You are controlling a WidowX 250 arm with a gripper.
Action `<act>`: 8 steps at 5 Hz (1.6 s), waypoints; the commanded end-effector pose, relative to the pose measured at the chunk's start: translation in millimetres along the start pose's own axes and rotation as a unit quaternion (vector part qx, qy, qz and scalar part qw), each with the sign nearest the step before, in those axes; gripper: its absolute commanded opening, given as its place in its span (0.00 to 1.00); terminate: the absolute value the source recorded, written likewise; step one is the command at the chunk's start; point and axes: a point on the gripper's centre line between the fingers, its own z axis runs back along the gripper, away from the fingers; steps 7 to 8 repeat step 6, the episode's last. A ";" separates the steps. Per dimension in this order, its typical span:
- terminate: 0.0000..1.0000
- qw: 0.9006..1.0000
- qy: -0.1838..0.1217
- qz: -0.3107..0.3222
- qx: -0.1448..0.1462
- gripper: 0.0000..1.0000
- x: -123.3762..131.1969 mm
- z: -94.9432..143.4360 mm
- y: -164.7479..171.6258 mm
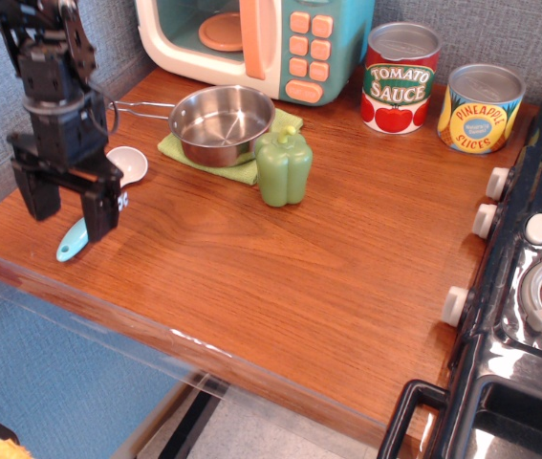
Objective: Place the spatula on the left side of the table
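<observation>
The spatula (75, 237) lies flat on the brown wooden table (280, 258) near its left front edge. Its white round bowl (127, 165) points toward the back and its light blue handle end points toward the front. My black gripper (68, 206) hangs right over the middle of the spatula with its two fingers spread apart, one on each side of the stem. The fingers hold nothing. The stem between bowl and handle is hidden behind the gripper.
A steel pan (221, 122) sits on a green cloth (227, 167) behind the spatula. A green toy pepper (284, 167) stands next to it. A toy microwave (256, 43), a tomato sauce can (400, 76) and a pineapple can (481, 107) line the back. A black toy stove (529, 306) fills the right.
</observation>
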 end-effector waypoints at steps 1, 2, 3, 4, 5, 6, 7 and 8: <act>0.00 0.991 -0.108 -0.083 -0.003 1.00 31.5 74.3 -57.8; 0.00 0.989 -0.105 -0.107 -0.001 1.00 50.0 73.2 -81.8; 0.00 0.990 -0.085 -0.116 0.012 1.00 60.9 63.8 -90.2; 0.00 0.991 -0.074 -0.106 0.023 1.00 63.8 61.9 -94.4; 0.00 0.995 -0.063 -0.068 0.028 1.00 70.7 68.3 -99.0; 1.00 0.995 -0.063 -0.068 0.028 1.00 70.7 68.3 -99.0; 1.00 0.995 -0.063 -0.068 0.028 1.00 70.7 68.3 -99.0; 1.00 0.995 -0.063 -0.068 0.028 1.00 70.7 68.3 -99.0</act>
